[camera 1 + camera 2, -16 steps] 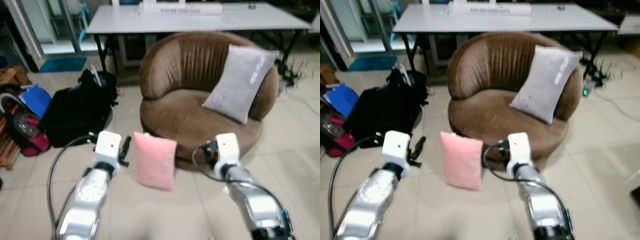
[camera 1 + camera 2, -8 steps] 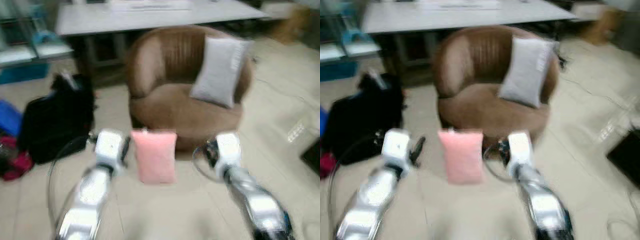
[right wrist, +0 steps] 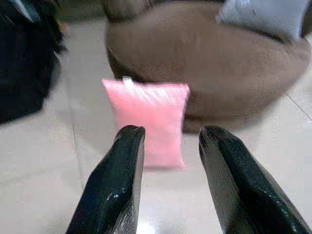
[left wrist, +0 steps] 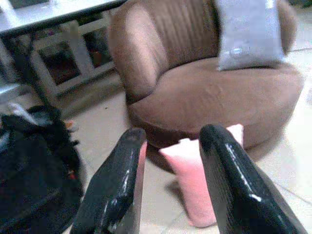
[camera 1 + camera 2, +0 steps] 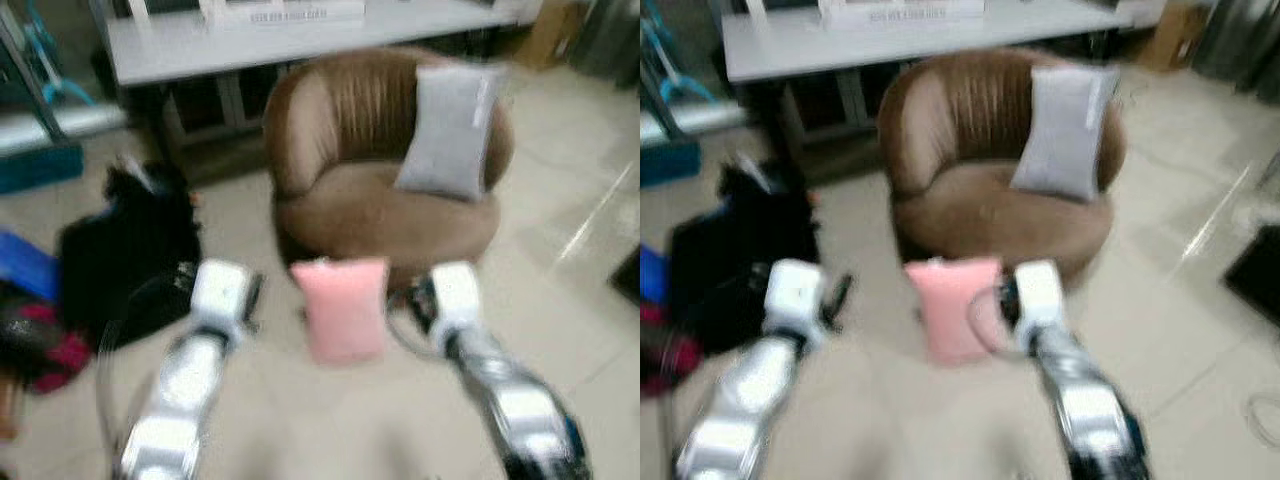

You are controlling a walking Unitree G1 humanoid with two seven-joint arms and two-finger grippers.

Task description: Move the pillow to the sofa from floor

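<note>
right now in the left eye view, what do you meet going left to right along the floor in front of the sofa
black bag → left gripper → pink pillow → right gripper

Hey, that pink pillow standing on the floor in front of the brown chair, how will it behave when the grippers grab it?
The small pink fabric pillow looks soft and stuffed, so it will probably squash between fingers rather than resist. It stands upright on one narrow edge on the tiled floor, so a nudge would likely tip it. It seems light for its size. The left gripper and right gripper are both open.
</note>
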